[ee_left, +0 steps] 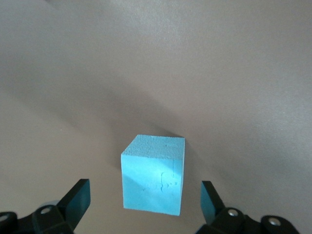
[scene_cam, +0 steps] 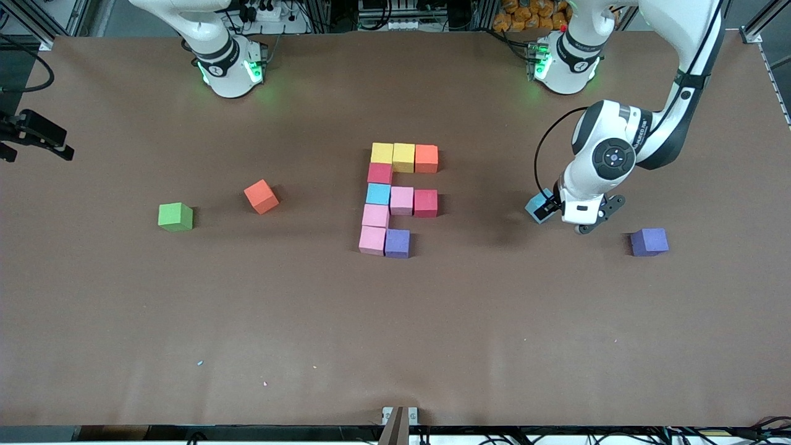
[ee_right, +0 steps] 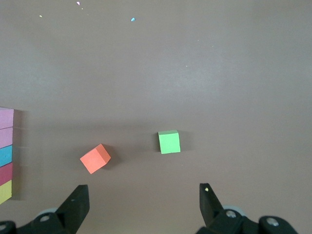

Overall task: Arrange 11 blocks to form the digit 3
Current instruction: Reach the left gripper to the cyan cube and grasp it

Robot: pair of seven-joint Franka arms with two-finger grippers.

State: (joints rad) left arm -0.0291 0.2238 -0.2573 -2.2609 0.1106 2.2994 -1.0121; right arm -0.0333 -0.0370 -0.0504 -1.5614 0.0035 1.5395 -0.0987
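Left gripper (ee_left: 146, 204): jaws spread wide, holding nothing; it is low over the table toward the left arm's end, well apart from the block figure.
Loose light blue block (ee_left: 153, 175): sits on the table between the two open fingers (ee_left: 78, 200), with a clear gap to each one, so neither pad touches it. In the front view the block (scene_cam: 536, 206) peeks out beside the wrist.
Block figure (scene_cam: 395, 199): ten cubes touching at mid-table. A five-cube column runs yellow, red, light blue (scene_cam: 378, 194), pink, pink, the yellow end farthest from the front camera.
Top bar: yellow, yellow, orange, at the figure's end farthest from the camera.
Middle bar: light blue, pink, red.
Bottom bar: only pink (scene_cam: 372, 240) and purple (scene_cam: 397, 243); the place next to the purple one is unfilled.
Loose purple block (scene_cam: 649, 241): lies past the left gripper from the figure, toward the left arm's end, slightly nearer the camera than the light blue block.
Loose orange block (scene_cam: 261, 196): turned askew, away from the figure toward the right arm's end.
Green cube (scene_cam: 175, 217): farther from the figure than the orange block, toward the same end.
Right gripper (ee_right: 144, 207): waits up in the air with its jaws fully apart and empty; its wrist view looks down on the orange block (ee_right: 95, 158), the green cube (ee_right: 169, 142) and the figure's column (ee_right: 7, 155).
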